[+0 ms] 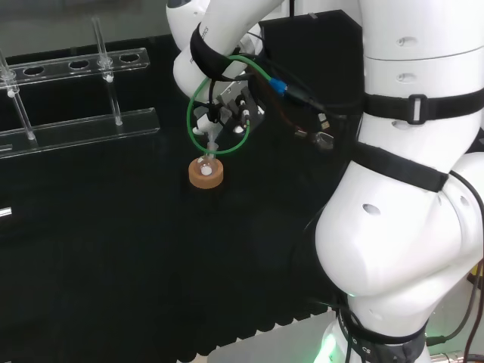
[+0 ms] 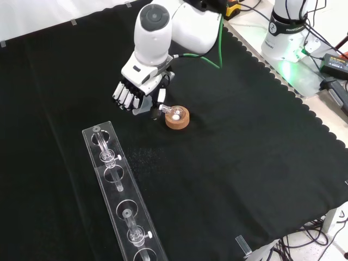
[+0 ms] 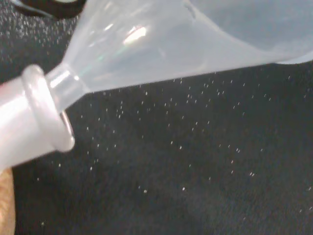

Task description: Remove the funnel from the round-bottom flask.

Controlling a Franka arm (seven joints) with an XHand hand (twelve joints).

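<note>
Lab bench; clear tube rack (image 2: 122, 198)

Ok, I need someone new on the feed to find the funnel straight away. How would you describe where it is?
In the front view, find the cork ring on the black cloth, right of the long clear rack. A round-bottom flask sits on it, beside the hand. The funnel is the clear cone whose stem enters the flask's rimmed neck, plain in the wrist view.

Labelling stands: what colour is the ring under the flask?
Tan cork ring, clearest in the front view.
</note>
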